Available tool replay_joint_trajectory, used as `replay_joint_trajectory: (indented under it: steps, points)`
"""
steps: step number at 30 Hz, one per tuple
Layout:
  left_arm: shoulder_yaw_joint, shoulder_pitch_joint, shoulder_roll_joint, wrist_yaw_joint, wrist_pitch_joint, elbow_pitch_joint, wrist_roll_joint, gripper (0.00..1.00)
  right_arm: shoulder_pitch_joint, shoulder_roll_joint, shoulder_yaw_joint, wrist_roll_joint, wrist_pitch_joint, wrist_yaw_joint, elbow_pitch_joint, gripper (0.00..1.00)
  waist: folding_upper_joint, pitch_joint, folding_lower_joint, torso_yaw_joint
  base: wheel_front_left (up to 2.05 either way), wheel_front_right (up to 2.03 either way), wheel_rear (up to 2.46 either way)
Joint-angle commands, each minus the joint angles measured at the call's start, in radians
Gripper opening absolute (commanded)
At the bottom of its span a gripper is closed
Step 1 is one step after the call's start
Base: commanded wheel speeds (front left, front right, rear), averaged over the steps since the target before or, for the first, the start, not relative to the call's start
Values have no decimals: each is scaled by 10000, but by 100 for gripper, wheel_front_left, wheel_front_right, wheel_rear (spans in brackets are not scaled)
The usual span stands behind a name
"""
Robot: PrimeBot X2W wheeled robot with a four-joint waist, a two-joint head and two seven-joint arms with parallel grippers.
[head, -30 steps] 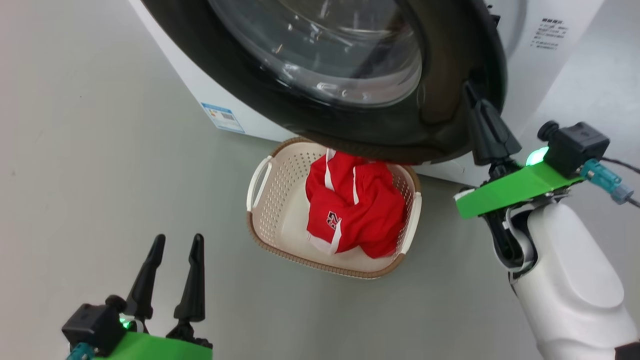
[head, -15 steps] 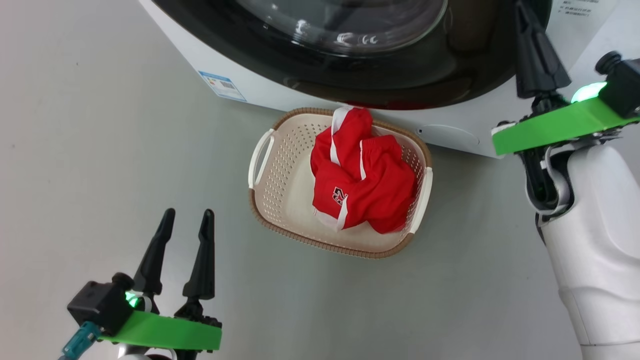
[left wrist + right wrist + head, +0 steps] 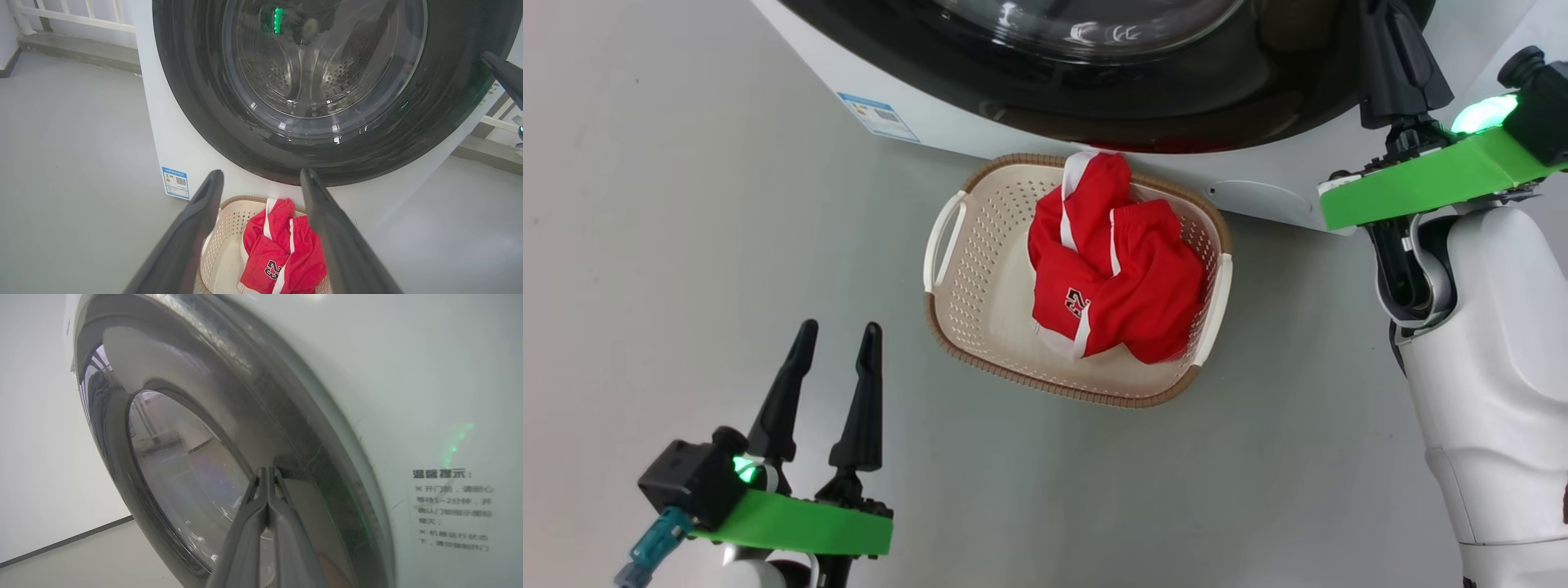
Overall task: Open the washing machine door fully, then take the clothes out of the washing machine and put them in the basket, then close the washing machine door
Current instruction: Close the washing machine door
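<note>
My right gripper (image 3: 267, 473): fingers pinched together, holding nothing. The tips touch the black rim of the washing machine door (image 3: 192, 90). I think this is to push it shut.
My left gripper (image 3: 839, 327): fingers spread wide and empty, low and well apart from the basket (image 3: 992, 245), out of the way.
The clothes (image 3: 1127, 286): red, bunched up in the basket, just in front of the washing machine (image 3: 171, 139).
Left wrist view: the steel drum (image 3: 302, 73) behind the glass, with no clothes that I can see.
Right wrist view: the door's edge close against the white front. I cannot tell if it has clicked.
</note>
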Motion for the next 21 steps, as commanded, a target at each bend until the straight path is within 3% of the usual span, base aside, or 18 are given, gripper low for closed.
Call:
replay_joint_trajectory:
  steps: [1,13,16,18,19,21]
  points:
    - [326,-163,131,-54,-47,-182,-60,100,-636,-113,-205,-44,-61,-203,-260,0,0,-35,0,-27,0,0,0]
    - [416,31,200,-54,-47,18,59,100,598,-305,1412,120,-61,-203,-239,0,0,-788,0,-371,0,0,0]
    - [496,125,275,-54,-47,20,91,100,950,-345,1584,218,-61,-203,-366,42,0,-984,0,-532,0,0,0]
    - [538,196,334,-54,-47,26,113,100,1206,-354,1646,260,-61,-203,-459,92,0,-1126,0,-650,0,0,0]
    - [558,237,367,-54,-47,35,124,100,1359,-348,1657,276,-61,-203,-506,100,0,-1203,0,-718,0,0,0]
    - [605,317,427,-54,-47,46,143,100,1685,-314,1614,300,-61,-203,-603,100,0,-1351,0,-860,0,0,0]
